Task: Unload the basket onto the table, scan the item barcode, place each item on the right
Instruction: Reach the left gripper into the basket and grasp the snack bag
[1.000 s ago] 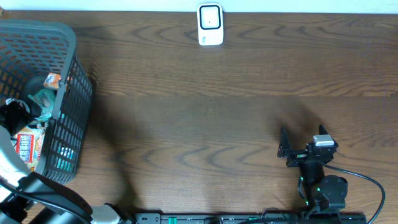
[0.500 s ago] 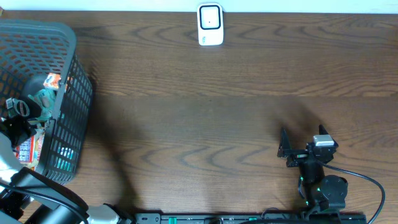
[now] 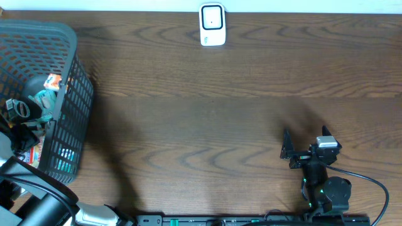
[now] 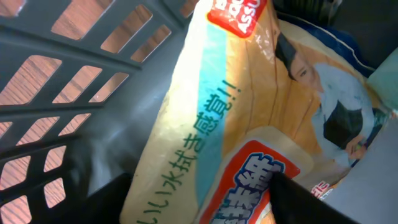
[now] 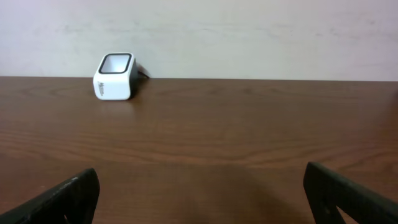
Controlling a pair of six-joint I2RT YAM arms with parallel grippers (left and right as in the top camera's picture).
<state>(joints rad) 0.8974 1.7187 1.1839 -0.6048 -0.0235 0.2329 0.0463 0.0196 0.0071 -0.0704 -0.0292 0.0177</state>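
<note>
In the left wrist view a yellow wipes packet (image 4: 205, 112) with green lettering and a red label fills the frame, lying against the grey basket wall (image 4: 74, 56). My left gripper (image 4: 202, 202) is closing its dark fingers on the packet from both sides. No barcode shows on it. Overhead, the left gripper (image 3: 25, 129) is down inside the basket (image 3: 66, 125) at the table's left edge. The white scanner (image 3: 212, 25) stands at the far middle edge, also seen as the scanner (image 5: 115, 76) in the right wrist view. My right gripper (image 3: 306, 139) rests open and empty at the near right.
Other packets lie in the basket, among them a teal and orange one (image 3: 47, 88). The right arm's base and cable (image 3: 352, 179) sit at the near right edge. Brown wood table (image 3: 201, 113) stretches between basket, scanner and right arm.
The left gripper has sunk deeper into the basket and its jaws have narrowed onto the yellow packet. The right arm has not moved.
</note>
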